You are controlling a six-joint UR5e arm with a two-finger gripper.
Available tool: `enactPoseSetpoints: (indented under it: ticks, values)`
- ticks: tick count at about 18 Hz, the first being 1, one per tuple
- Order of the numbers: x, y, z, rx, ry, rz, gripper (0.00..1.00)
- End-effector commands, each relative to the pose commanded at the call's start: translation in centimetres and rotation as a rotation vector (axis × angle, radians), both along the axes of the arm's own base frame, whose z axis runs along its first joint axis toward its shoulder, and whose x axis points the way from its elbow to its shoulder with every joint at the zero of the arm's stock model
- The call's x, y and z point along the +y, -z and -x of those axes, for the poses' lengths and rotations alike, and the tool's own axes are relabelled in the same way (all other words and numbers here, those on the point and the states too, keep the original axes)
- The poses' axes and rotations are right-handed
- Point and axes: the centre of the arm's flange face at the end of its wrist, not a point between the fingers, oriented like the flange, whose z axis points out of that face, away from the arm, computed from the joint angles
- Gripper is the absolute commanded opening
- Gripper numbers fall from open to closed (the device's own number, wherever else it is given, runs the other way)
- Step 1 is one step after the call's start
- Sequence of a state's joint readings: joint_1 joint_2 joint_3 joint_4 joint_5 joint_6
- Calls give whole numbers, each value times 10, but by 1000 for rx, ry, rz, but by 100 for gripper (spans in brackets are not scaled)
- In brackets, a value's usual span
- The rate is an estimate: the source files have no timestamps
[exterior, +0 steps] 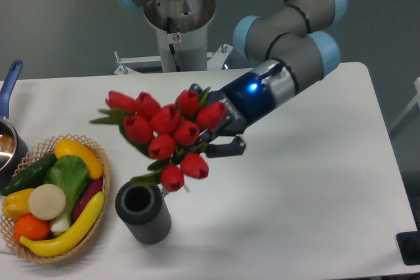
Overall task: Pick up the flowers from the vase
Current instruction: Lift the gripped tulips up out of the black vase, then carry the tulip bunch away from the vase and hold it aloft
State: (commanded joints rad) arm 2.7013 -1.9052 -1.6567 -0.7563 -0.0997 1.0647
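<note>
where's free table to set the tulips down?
Bare table runs right of the vase to the right edge, below the gripper holding the flowers. A smaller bare strip lies along the back edge, left of the flowers. The left side is crowded: wicker basket of produce beside the vase, saucepan at the edge.

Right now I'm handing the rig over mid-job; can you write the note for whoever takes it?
Claw: shut on the flowers, holding the bunch in the air, tilted, buds toward the basket side.
Vase: upright on the table, mouth empty, below and left of the bunch.
Done: flowers are out of the vase and clear of its rim.
Left: carrying the bunch away to the right; no set-down spot is given.
</note>
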Motion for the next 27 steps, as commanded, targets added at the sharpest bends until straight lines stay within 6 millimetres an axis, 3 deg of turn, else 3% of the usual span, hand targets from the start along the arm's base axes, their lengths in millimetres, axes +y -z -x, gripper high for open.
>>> enactPoseSetpoints:
  ticks: [5, 11, 17, 27]
  values:
    - [-24, -2, 20, -9, -53, 9, 33]
    - [-87, 8, 75, 1, -199, 39, 33]
    - [-123, 28, 119, 170, -429, 395, 34]
    - [-162, 67, 145, 350, -592, 805, 34]
